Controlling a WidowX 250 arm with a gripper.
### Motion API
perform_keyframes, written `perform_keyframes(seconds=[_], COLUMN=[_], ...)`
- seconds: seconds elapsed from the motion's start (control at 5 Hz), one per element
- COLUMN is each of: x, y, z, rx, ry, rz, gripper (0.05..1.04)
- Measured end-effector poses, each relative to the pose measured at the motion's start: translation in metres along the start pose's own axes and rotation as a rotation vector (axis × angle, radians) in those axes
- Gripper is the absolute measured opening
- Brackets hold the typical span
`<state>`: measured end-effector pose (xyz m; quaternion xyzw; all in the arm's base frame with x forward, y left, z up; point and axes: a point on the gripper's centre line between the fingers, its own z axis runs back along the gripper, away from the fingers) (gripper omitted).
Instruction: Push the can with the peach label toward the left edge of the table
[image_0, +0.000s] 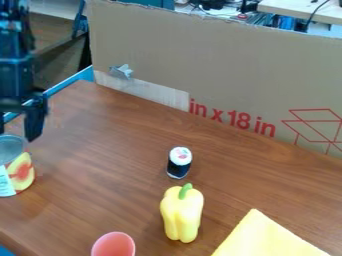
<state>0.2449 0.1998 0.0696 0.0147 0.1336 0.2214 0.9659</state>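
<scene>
Tin can (21, 172) sits at the left edge of the view, on the desk (107, 165), partly cut off by that edge; the black hand (16, 136) hangs just above it, so the can lies directly below the fingers, which stand apart with a gap between them; one fingertip ends close by the rim, and whether it touches the metal I cannot tell. The can's long axis runs roughly upright, its round, dull silver lid turned up toward the hand; its curved side carries a paper label with yellow and red fruit and a pale panel. Well apart from it, out on the brown wood grain, stands a toy sushi roll (179, 162), a stubby cylinder with a dark wrap and white top; nearer the camera is a smooth, lobed yellow pepper (182, 214) with a green stem, its long axis pointing roughly toward the roll; a pinkish-red cup (113, 245) shows its round mouth at the bottom edge; a flat yellow sheet (267, 237) lies to the pepper's right; behind everything rises matte brown cardboard (220, 65), bearing red print and crinkled silvery tape (121, 71).
</scene>
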Motion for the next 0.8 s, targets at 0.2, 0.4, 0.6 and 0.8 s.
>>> perform_keyframes(seconds=[0.2,0.4,0.6,0.8], x=[-0.008,-0.016,-0.025,-0.032], y=[-0.012,-0.037,-0.072,-0.109], z=[0.031,0.042,0.049,0.05], rx=[0.037,0.07,0.135,0.158], ry=[-0.147,-0.205,-0.26,-0.271], rz=[-0.059,-0.155,-0.3,-0.431], gripper=[1.001,1.001,1.001,1.001])
